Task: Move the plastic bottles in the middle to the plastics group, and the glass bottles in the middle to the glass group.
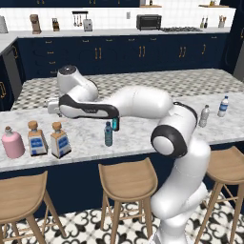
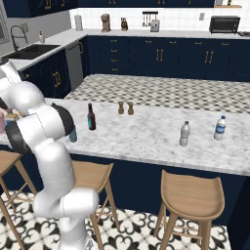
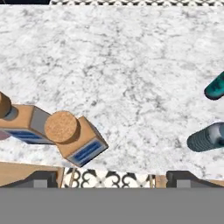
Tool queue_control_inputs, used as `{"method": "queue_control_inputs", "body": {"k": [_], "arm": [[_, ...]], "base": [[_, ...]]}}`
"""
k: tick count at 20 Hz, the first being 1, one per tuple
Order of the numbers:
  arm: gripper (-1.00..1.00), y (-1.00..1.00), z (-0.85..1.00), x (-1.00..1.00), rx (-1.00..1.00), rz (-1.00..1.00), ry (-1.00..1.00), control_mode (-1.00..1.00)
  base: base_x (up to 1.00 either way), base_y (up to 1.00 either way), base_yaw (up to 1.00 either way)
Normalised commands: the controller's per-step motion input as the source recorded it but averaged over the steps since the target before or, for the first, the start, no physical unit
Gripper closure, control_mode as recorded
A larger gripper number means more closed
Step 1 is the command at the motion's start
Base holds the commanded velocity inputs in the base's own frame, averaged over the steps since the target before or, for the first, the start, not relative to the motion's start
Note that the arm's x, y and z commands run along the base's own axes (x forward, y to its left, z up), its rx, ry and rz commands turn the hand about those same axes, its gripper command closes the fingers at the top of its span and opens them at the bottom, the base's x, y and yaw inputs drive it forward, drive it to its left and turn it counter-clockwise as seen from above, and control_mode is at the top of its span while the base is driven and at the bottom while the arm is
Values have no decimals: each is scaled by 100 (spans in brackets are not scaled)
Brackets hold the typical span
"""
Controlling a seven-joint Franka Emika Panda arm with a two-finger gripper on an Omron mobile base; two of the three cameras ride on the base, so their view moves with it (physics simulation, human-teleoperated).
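Hovering above the counter [image 1: 143, 136], the gripper [image 3: 112, 177] has its fingers spread wide, holding nothing. Both square bottles [image 3: 72, 138] stand close together beside the pink flask [image 1: 13, 143] on the left. The teal bottle [image 1: 108, 134] and dark bottle [image 2: 91, 117] wait mid-counter; a low swing might topple either. Contents can't be told.

Arm [image 1: 143, 102]: glossy white shell, fat rounded segments w/ smooth curves. Joints dark grey/black; big round elbow cap [image 1: 167, 140] is white w/ a thick black ring. Black band runs along the forearm [image 1: 88, 108] underside. Rounded white wrist housing [image 1: 71, 78] w/ a dark cap on top. Tool [image 3: 112, 177]: 2 small dark blocky tips. No cables or screws visible.
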Motion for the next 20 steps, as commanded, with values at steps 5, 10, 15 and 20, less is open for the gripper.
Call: {"method": "queue_control_inputs", "body": {"k": [5,10,15,20], "arm": [[-100,-100,0,-52,5,-23,2,-100],[-100,-98,0,-22,4,-8,0,-100],[-100,-68,-1,3,3,2,1,-100],[-100,-39,-12,2,0,5,0,-100]], "base": [[0,0,0],[0,0,0],[0,0,0],[0,0,0]]}}
